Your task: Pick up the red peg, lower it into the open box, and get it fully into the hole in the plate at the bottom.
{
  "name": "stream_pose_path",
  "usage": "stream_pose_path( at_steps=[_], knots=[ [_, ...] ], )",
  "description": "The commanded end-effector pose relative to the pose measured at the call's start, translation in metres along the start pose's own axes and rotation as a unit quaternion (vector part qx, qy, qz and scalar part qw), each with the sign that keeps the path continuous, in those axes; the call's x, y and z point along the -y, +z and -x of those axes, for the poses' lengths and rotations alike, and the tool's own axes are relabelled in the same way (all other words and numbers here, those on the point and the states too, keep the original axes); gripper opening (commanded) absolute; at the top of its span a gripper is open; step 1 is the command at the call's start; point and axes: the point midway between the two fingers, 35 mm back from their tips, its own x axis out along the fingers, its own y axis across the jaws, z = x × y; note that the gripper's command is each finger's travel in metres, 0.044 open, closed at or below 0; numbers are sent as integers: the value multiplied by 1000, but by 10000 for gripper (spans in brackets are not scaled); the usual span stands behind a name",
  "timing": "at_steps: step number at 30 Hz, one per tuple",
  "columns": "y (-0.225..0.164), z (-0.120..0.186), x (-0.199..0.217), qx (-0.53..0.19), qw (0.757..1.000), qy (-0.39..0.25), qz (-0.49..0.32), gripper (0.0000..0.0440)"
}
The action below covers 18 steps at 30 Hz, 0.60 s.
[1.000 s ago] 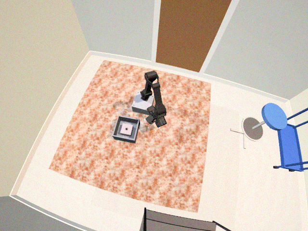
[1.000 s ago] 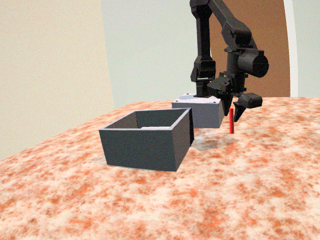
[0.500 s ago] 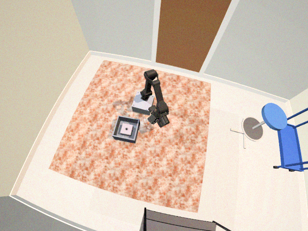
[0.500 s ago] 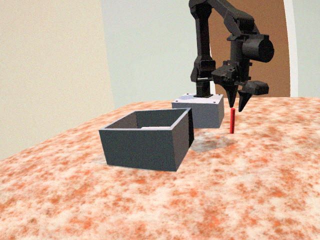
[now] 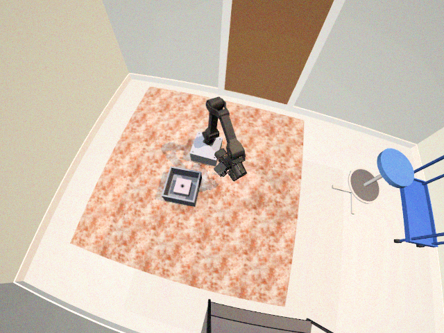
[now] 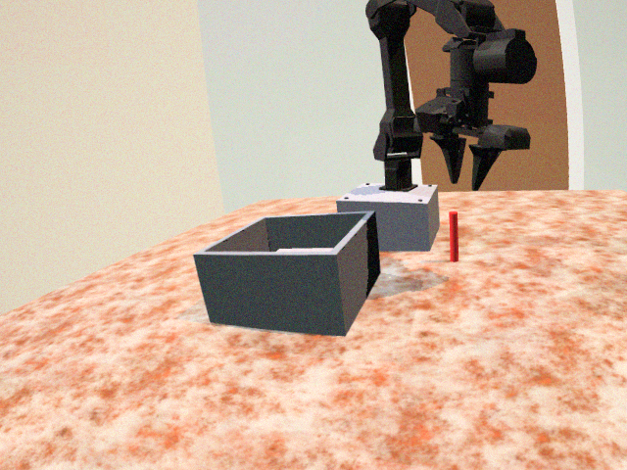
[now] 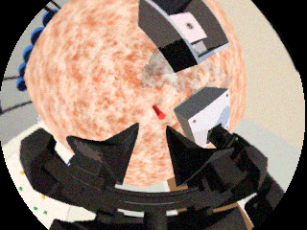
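Black hand [image 5: 229,173] [image 6: 464,186] [image 7: 153,126] above the upright red peg [image 6: 454,236] [image 7: 158,112], fingers partly spread, nothing between them

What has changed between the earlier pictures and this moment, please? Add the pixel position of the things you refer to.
The gripper [image 5: 226,173] [image 6: 464,186] [image 7: 153,126] has risen, from beside the upper part of the red peg [image 6: 454,236] [image 7: 158,112] to well above it, its fingers apart with nothing between them. The peg stays upright on the patterned surface [image 5: 229,232] [image 6: 313,395] [image 7: 96,72], and the open box [image 5: 179,203] [image 6: 267,293] [image 7: 178,57] has not moved.
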Motion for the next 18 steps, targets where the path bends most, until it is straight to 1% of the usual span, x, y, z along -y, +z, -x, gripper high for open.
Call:
stream_pose_path(
  at_steps=[1, 9, 18],
  knots=[
    [2, 5, 2, 1, 1000, -2, 1, 215],
    [2, 0, 19, -13, 999, -28, -12, 256],
    [-2, -27, 34, -20, 998, -56, -30, 282]
  ],
)
